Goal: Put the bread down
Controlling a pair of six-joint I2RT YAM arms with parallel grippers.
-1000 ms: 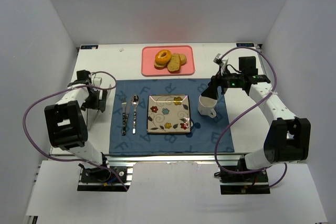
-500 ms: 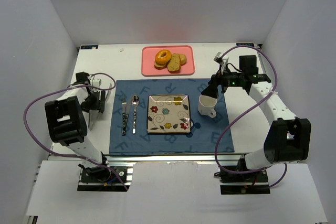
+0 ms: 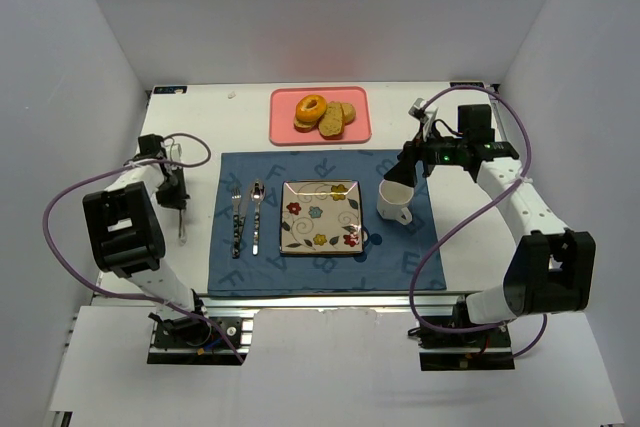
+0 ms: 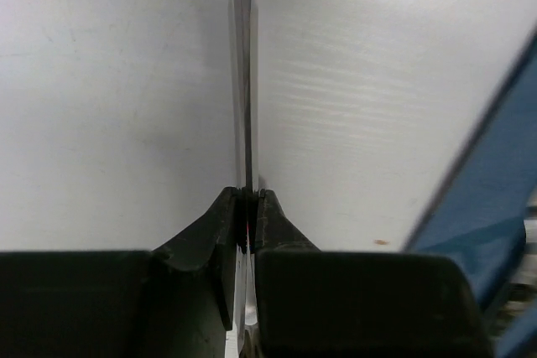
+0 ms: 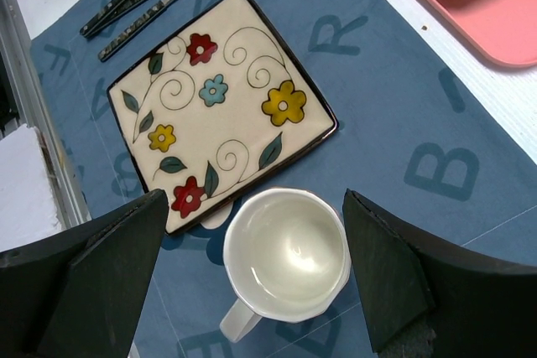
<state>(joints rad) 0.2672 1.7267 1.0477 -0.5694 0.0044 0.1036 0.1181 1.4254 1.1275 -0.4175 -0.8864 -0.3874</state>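
The bread (image 3: 311,107), a golden-orange ring, lies on the pink tray (image 3: 358,133) at the back of the table, beside paler slices (image 3: 334,120). Neither gripper is near it. My left gripper (image 3: 173,195) is at the table's left, off the blue mat, shut on a pair of metal tongs, squeezed closed; their arms run straight out from the closed fingertips (image 4: 225,207). My right gripper (image 5: 256,224) hangs open above a white cup (image 5: 286,254), one finger on each side, touching nothing. Some of the paler bread slices show at the top right of the right wrist view.
A square flowered plate (image 3: 321,217) sits at the middle of the blue mat (image 3: 410,257). A fork (image 3: 236,219) and spoon (image 3: 256,215) lie to its left, and the cup (image 3: 393,203) stands to its right. White walls enclose the table.
My left gripper went from wide open to shut on the tongs and shifted slightly left and back. The right arm and the bread have stayed put.
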